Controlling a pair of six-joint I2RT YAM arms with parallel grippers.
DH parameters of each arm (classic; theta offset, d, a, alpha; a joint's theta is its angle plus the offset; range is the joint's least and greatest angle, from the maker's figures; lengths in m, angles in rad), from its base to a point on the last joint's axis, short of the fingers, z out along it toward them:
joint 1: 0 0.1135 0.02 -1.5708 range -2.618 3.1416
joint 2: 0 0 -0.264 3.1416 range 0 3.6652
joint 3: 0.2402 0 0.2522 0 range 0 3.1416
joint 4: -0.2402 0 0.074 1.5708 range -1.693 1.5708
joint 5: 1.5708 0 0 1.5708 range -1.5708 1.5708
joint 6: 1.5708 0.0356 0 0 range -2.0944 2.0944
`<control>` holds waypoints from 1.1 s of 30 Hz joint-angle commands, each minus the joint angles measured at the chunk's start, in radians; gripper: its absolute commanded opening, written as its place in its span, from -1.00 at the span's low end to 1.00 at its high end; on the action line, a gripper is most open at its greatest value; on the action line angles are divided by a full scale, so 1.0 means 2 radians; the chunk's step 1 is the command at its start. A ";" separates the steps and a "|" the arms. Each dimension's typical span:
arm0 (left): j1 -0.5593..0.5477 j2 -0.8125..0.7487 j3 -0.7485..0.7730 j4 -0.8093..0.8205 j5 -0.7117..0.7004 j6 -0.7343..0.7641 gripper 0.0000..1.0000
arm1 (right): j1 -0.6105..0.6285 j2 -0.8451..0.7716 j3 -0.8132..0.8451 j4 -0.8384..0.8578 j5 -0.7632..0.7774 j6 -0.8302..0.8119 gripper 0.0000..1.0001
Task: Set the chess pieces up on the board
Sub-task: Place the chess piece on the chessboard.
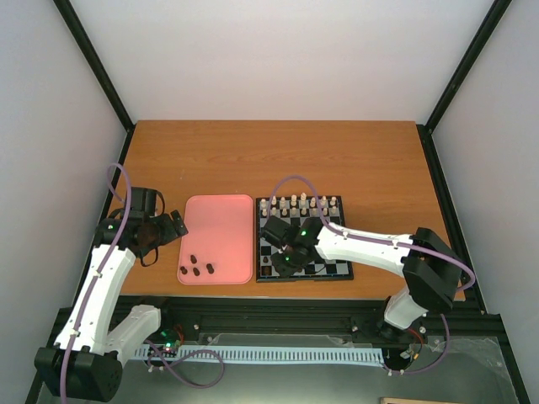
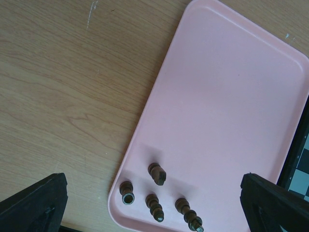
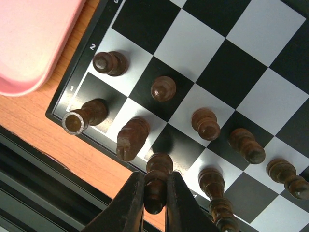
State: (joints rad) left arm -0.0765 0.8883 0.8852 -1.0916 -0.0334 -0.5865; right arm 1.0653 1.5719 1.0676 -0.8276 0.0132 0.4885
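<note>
The board (image 1: 333,262) lies right of centre, and its near left corner (image 3: 212,72) fills the right wrist view. Several dark brown chess pieces stand on its two nearest rows, among them a rook (image 3: 85,116) and a knight (image 3: 130,138). My right gripper (image 3: 155,177) is shut on one more dark piece (image 3: 160,164), held just above a black square of the nearest row beside the knight. Several dark pieces (image 2: 157,174) stand upright in the near left corner of the pink tray (image 2: 227,96). My left gripper (image 2: 152,193) hangs open at the tray's left edge, holding nothing.
Cream-white pieces (image 1: 299,202) line the board's far rows. The pink tray (image 1: 219,223) lies directly left of the board, almost touching it. The right arm (image 1: 370,244) reaches across the board's near right part. The table's front edge and a black rail run just below the board.
</note>
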 commanded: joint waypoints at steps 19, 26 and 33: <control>0.004 0.008 0.003 0.009 0.003 0.007 1.00 | -0.003 0.019 -0.016 0.017 0.025 0.010 -0.92; 0.004 0.010 0.004 0.008 0.003 0.008 0.99 | -0.003 0.018 -0.018 0.017 0.020 0.007 -0.79; 0.004 0.008 0.001 0.009 0.003 0.008 0.99 | -0.003 0.006 -0.009 0.003 0.021 0.004 -0.56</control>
State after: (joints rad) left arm -0.0765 0.9062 0.8852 -1.0912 -0.0330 -0.5861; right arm 1.0615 1.6024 1.0443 -0.8124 0.0414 0.4946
